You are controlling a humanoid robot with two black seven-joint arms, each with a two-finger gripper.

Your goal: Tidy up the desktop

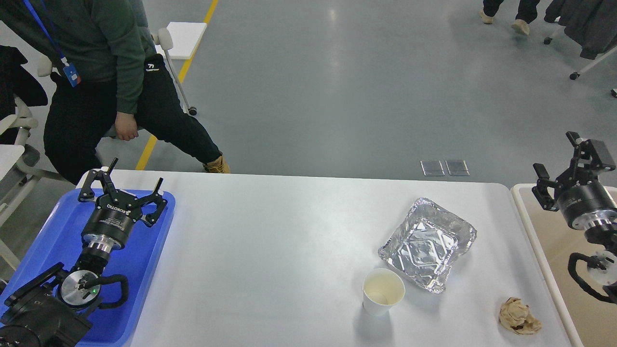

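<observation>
The white desktop (270, 250) fills the lower middle of the head view. On its right part lie a crinkled foil tray (426, 244), a white paper cup (383, 291) standing upright just in front of it, and a crumpled brown paper ball (518, 316) near the front right corner. My left gripper (123, 185) hangs open over the blue tray, with nothing between its fingers. Far to the right, my right gripper (559, 166) is open above the bin and holds nothing.
A blue plastic tray (144, 289) lies on the desktop's left end under my left arm. A beige-lined, white-rimmed bin (540, 241) stands against the right edge. A person (111, 91) sits on a chair just behind the far left corner.
</observation>
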